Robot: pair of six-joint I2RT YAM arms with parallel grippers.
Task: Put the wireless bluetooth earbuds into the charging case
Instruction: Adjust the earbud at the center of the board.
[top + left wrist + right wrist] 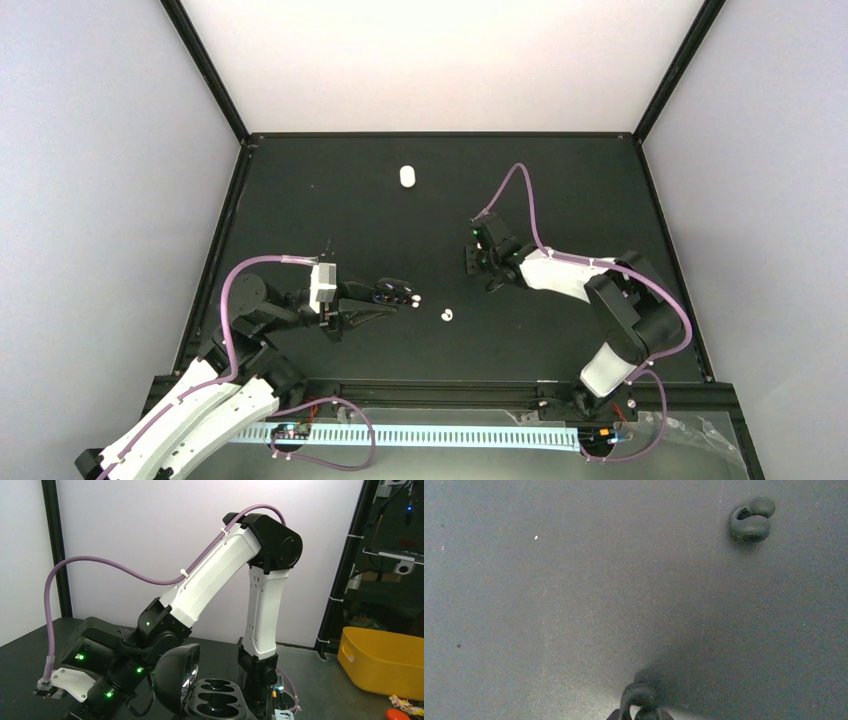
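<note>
A black charging case point(217, 700) stands open low in the left wrist view, its domed lid point(172, 680) raised on the left and its moulded cavities empty. My left gripper point(375, 300) is shut on this case point(393, 291). Two white earbuds lie on the mat, one point(413, 298) just right of the case and one point(447, 315) further right. In the right wrist view one black earbud point(751, 521) lies loose at the upper right. Another black earbud point(639, 697) sits between the tips of my right gripper point(640, 714), which is shut on it low over the mat.
A closed white oval case point(407, 176) rests at the back of the black mat point(560, 190). Black frame rails point(215, 250) border the mat. A yellow bin point(382, 657) stands off the table, beyond the right arm point(265, 615).
</note>
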